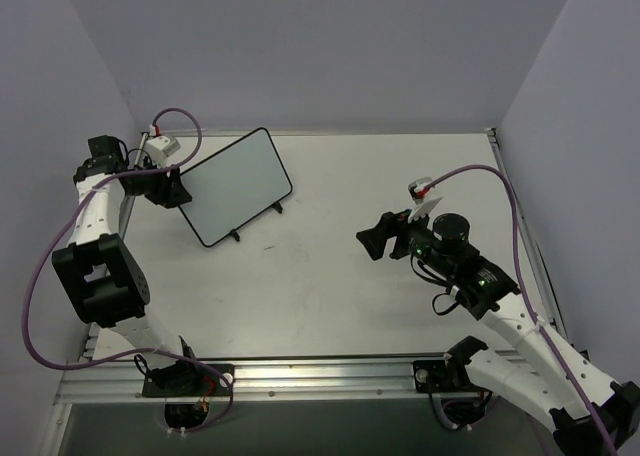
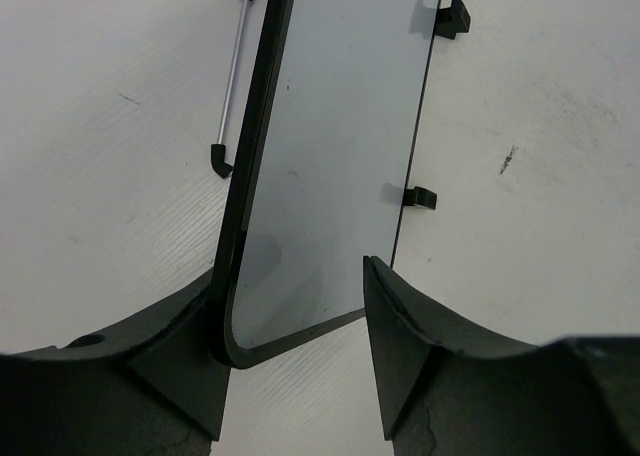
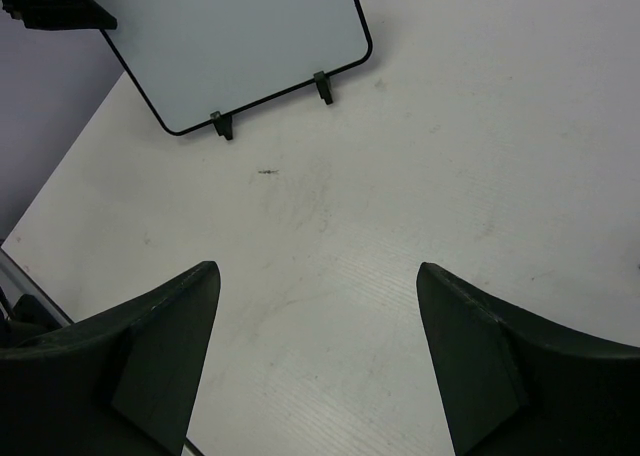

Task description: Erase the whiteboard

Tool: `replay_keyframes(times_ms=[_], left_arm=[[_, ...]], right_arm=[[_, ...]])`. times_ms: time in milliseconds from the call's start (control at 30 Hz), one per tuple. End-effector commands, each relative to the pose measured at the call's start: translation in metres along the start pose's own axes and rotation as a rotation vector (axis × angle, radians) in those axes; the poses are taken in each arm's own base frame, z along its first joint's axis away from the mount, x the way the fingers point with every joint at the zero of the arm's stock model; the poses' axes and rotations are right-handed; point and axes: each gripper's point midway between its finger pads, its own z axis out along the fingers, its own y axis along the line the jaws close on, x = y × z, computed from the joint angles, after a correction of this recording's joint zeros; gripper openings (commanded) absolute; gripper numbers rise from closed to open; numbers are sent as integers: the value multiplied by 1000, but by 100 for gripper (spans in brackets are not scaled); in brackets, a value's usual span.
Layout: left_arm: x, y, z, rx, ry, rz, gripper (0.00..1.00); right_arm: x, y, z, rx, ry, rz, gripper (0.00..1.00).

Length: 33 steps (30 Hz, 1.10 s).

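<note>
Where the whiteboard (image 1: pixel 238 184) stands, walls (image 1: pixel 300 46) hem the table (image 1: pixel 350 306).

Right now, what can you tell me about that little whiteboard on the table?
The whiteboard is a small white rectangle with rounded corners and a thin black frame. Its glossy face looks blank. It stands tilted on its long edge, on two small black feet, at the far left of the table. A silver bar sits behind it. The left gripper straddles its left end with fingers open; one finger looks to be against the frame.
</note>
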Motion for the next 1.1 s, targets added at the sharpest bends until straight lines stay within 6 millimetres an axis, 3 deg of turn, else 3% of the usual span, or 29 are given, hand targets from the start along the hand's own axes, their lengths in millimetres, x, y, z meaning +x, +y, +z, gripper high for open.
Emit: replay_keyframes(times_ms=[0,33,100,600,700,800,1000,1033,1067], left_arm=[[-16,-5,-8,-5,-44,12,59],[-17,-6,-8,1,-45,9,62],[-17,-5,-9,-3,-48,-1,94],[-26,-6,-16,-27,-89,32,94],[-29,5,-23,-106,-86,38,94],[-50,19,-39,-218,-117,31,94],[-112,7,-85,-306,-270,54,94],[-129,5,-100,-355,-324,68,94],[-137,4,-108,-395,-368,-28,94]], right_arm=[[-12,12,-2,-53,-52,-10,76],[-12,12,-2,-53,-52,-9,76],[-11,12,-1,-54,-48,-10,76],[-11,14,-1,-61,-48,-11,76],[-11,14,-1,-61,-48,-11,76],[-10,13,0,-59,-43,-11,76],[-9,7,1,-28,-43,-15,76],[-10,6,1,-22,-44,-15,76],[-11,4,1,-10,-47,-14,76]])
